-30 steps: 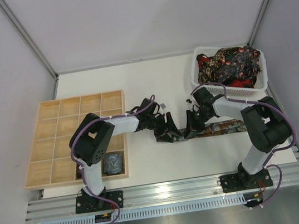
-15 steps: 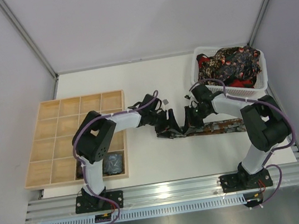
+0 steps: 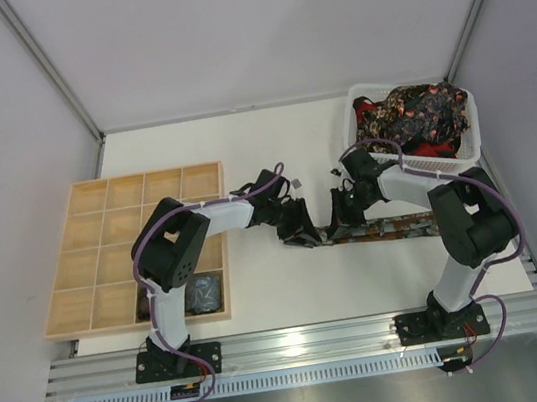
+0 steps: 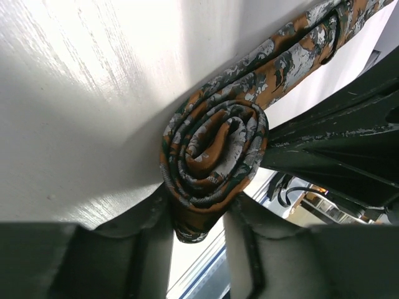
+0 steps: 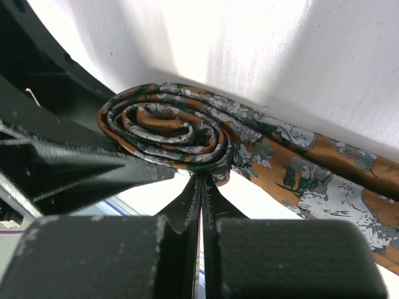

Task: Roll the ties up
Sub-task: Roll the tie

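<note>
We see a white table (image 3: 271, 150) with a pale wooden grid tray (image 3: 102, 236) along its left side and a white mesh basket (image 3: 352, 138) at the far right corner. The basket holds a heap of ties (image 3: 413, 117) in dark fabric with red flecks. Between tray and basket, near the middle of the table, both arms reach inward and meet over one tie (image 3: 404, 229), orange-brown with grey and dark green markings. Its long axis runs left to right, roughly along the near edge. The flat tail lies on the table and points right, toward the right arm's base, and the left end is wound up. From above, the two gripper heads hide most of that wound end. In the wrist views we see it as a tight spiral coil (image 4: 212, 156) lying on the table, with one spiral face turned to each camera. The dark body of the opposite gripper fills one side of each of these views. The left gripper (image 4: 196, 233) is closing its jaws on the lower edge of the coil. The right gripper (image 5: 201, 187) has its jaws pressed together, tips touching the coil's rim, and we cannot tell whether any fabric is caught between them. A small dark rolled tie (image 3: 203, 294) sits in the tray's near right compartment.
</note>
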`<control>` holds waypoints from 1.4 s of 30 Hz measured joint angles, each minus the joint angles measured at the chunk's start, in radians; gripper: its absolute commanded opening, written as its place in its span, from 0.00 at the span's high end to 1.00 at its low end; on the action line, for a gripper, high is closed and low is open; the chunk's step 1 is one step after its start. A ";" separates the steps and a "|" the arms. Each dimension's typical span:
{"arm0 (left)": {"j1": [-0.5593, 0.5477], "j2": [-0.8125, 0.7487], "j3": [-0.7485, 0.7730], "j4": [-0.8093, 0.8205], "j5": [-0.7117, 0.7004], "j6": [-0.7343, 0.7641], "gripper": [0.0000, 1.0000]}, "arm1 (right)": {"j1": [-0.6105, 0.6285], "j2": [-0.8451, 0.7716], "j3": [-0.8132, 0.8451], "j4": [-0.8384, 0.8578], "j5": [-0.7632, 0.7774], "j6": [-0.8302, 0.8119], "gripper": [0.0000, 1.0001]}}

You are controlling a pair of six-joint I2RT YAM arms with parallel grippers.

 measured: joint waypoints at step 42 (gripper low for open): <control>0.031 -0.278 -0.247 -0.167 -0.111 -0.061 0.83 | 0.194 0.070 0.075 0.025 0.071 0.047 1.00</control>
